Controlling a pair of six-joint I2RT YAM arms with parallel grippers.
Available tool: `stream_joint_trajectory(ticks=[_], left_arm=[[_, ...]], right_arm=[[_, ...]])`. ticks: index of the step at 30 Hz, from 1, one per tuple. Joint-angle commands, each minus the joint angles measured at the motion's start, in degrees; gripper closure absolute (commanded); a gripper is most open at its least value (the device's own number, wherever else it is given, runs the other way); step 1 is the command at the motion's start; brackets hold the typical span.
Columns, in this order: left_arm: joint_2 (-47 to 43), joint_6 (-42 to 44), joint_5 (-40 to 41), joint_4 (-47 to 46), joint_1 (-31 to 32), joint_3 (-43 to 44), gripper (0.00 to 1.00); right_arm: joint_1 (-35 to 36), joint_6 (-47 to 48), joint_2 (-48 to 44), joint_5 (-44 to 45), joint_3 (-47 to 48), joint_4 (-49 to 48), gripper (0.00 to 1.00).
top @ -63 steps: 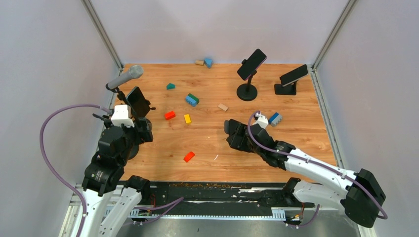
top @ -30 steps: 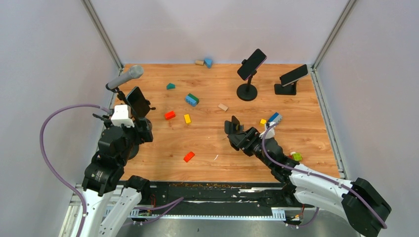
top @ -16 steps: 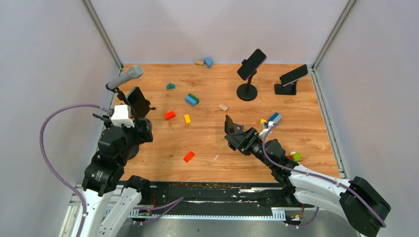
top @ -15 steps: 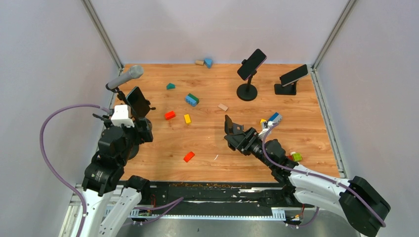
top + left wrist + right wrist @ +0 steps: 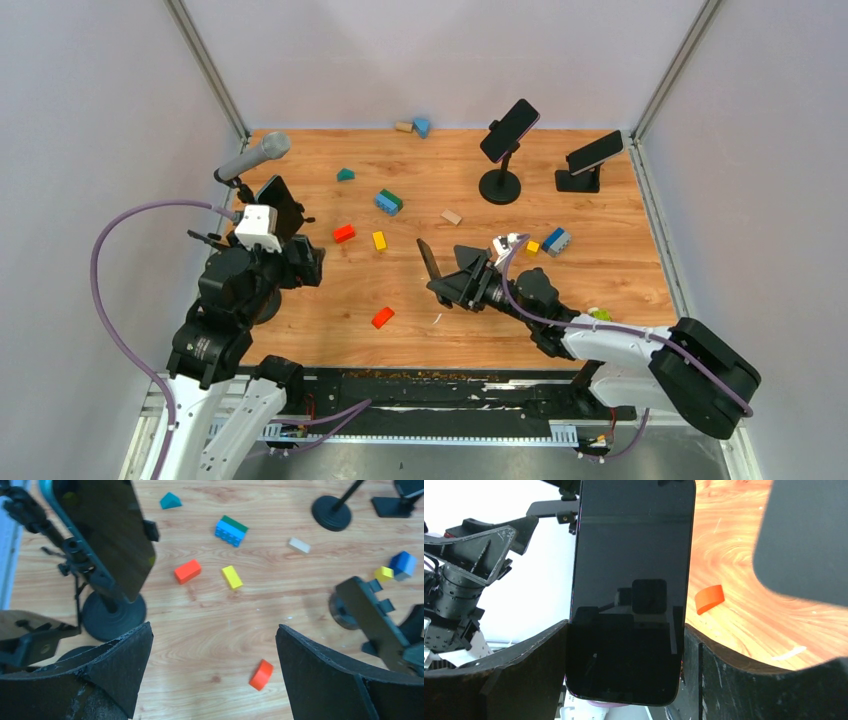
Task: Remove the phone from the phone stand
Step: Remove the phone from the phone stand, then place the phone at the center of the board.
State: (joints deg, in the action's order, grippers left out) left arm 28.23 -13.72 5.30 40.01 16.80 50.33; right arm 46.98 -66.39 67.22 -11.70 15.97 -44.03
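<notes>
Setup sits on a wood-grain table (image 5: 640, 260), warm orange-brown planks, boxed in on three sides by plain pale lilac-grey walls (image 5: 440, 60). Bare aluminium posts (image 5: 207, 65) run up the two back corners where the panels meet. A black rail (image 5: 450, 395) runs along the table's near edge. Lighting's soft and even, with only faint shadows.

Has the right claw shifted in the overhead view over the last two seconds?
Yes. The right claw, gripping a phone, has swung left, closer to the orange block, which stayed put.
</notes>
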Motion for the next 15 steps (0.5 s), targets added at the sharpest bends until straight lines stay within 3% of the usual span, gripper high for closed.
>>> stream_joint_trajectory(ticks=[1, 8, 15], left_arm=[[0.3, -2.2, -8.8, -4.7, 0.2, 1.2, 0.00], [0.6, -1.1, -9.3, -4.4, 0.2, 0.2, 0.00], [0.6, 0.2, -7.1, -3.8, 0.2, -1.4, 0.00]], right_arm=[[0.9, 0.2, 1.0, -2.7, 3.2, -9.5, 1.00], [2.2, 2.2, 0.5, -3.5, 5.4, -4.3, 1.00], [4.5, 0.3, 2.9, -1.5, 3.4, -7.1, 1.00]])
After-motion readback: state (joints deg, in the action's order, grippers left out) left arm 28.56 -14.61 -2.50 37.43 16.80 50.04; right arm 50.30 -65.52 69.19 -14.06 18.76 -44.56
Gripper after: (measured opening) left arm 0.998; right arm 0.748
